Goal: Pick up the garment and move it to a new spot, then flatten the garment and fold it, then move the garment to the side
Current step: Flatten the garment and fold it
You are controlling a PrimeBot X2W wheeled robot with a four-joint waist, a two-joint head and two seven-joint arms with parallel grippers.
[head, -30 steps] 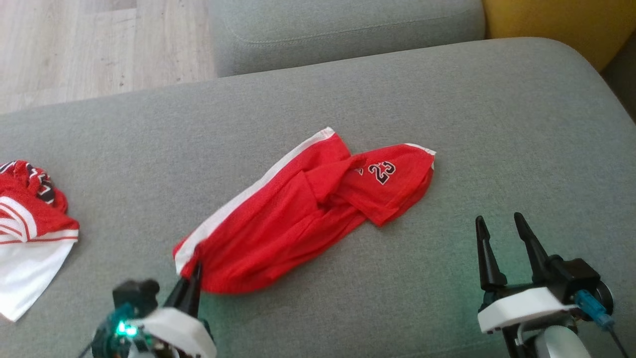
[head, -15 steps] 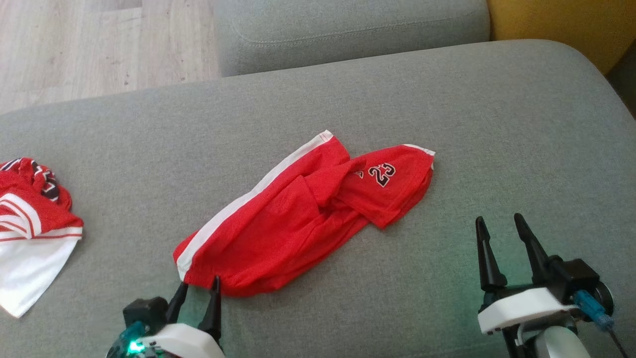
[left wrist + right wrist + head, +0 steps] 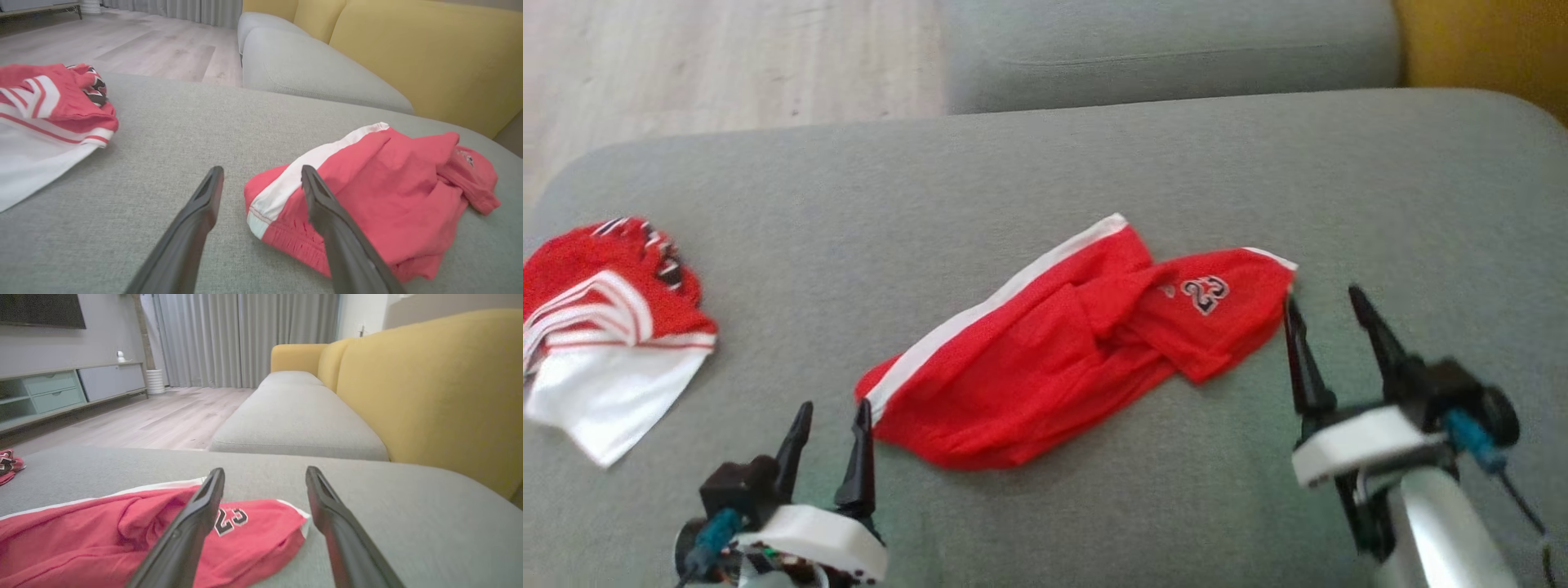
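The garment [image 3: 1045, 359] is a pair of red shorts with a white side stripe and a "23" print, lying crumpled on the grey sofa cushion [image 3: 849, 229]. My left gripper [image 3: 835, 404] stands open at the garment's near-left waistband corner, its right finger beside the white stripe, holding nothing. In the left wrist view the garment [image 3: 367, 196] lies just right of the left gripper [image 3: 262, 168]. My right gripper [image 3: 1322, 294] is open at the far right leg end. In the right wrist view the garment [image 3: 102, 535] lies under the left finger of the right gripper [image 3: 265, 469].
A second red and white garment [image 3: 605, 327] lies bunched at the cushion's left edge. Another grey cushion [image 3: 1160, 49] sits beyond, with a yellow backrest [image 3: 1486, 41] to the right and wooden floor [image 3: 727, 57] at the upper left.
My left gripper opened, let go of the waistband corner and drew back a little. My right gripper moved forward to the garment's leg end. The head camera has shifted.
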